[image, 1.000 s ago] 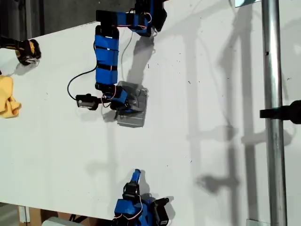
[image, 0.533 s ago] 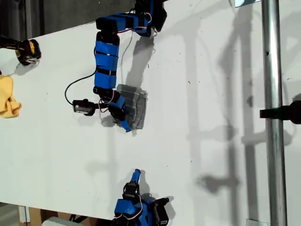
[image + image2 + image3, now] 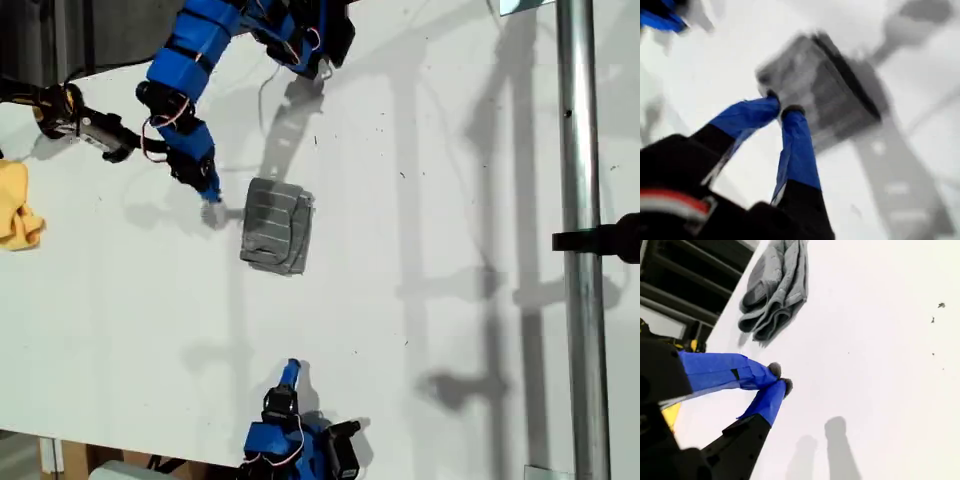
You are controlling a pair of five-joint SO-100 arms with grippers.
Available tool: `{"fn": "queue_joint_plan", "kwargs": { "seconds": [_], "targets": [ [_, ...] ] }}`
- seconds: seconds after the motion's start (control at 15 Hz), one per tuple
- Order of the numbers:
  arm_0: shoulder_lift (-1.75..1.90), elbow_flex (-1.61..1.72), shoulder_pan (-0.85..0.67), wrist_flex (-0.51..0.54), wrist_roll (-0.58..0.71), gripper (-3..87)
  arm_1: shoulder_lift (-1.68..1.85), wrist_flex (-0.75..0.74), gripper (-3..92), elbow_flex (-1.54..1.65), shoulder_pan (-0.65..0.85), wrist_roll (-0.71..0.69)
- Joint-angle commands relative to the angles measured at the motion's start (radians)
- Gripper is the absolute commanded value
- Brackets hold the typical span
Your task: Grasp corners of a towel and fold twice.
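The towel [image 3: 277,226] lies folded into a small grey striped rectangle near the middle of the white table [image 3: 420,330]. My first gripper [image 3: 209,189] hangs above the table to the exterior view's left of the towel, clear of it, shut and holding nothing. The blurred first wrist view shows my first gripper [image 3: 780,108] with fingertips together and the towel [image 3: 825,90] just beyond them. My second gripper [image 3: 291,368] rests near the table's front edge, shut and empty. In the second wrist view my second gripper [image 3: 780,378] points toward the distant towel [image 3: 775,285]. The corners are tucked into the folds.
A yellow cloth [image 3: 18,208] lies at the exterior view's left edge, with a black and yellow object [image 3: 58,108] behind it. A metal pole [image 3: 578,240] with a black clamp [image 3: 602,240] runs down the exterior view's right side.
My first gripper has let go of the towel and swung up and toward the exterior view's upper left. The towel now lies flat and folded. The second arm has not moved.
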Motion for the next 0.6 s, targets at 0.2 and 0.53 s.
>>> {"fn": "queue_joint_plan", "kwargs": {
  "seconds": [0.2,0.53],
  "targets": [
    [0.006,0.064,0.043,-0.057,-0.020,-0.8,0.604,0.201,-0.2,0.655,-0.278,0.380],
    [0.006,0.098,-0.015,0.025,-0.201,-0.4,1.373,0.100,-0.1,1.233,-0.499,0.650]
  ]
}}
